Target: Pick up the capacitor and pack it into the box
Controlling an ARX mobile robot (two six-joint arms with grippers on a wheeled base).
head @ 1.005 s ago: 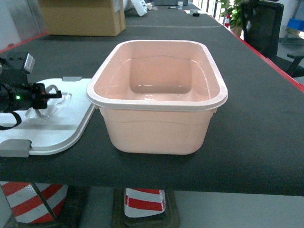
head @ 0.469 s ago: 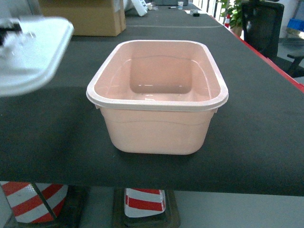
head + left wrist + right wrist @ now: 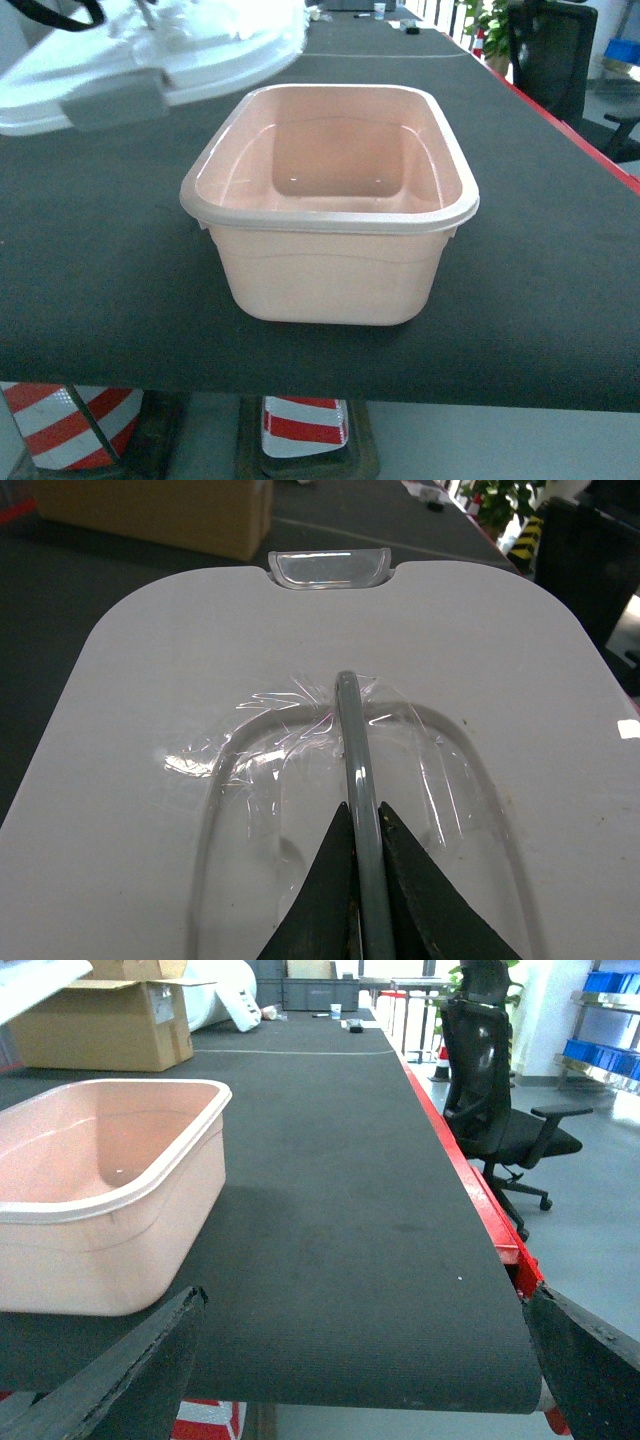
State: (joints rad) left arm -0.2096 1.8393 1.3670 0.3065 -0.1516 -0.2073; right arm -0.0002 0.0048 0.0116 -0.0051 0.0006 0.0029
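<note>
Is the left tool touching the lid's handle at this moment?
Touching. In the left wrist view the left tool has both dark fingers pressed against either side of the grey handle on the lid.

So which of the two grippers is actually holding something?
The left gripper: it is shut on the grey handle of the white lid. The right gripper is wide open and holds nothing.

The pink box (image 3: 100,1190) sits midway across the black table (image 3: 350,1210), apparently empty, the tool (image 3: 350,1380) spread wide.
</note>
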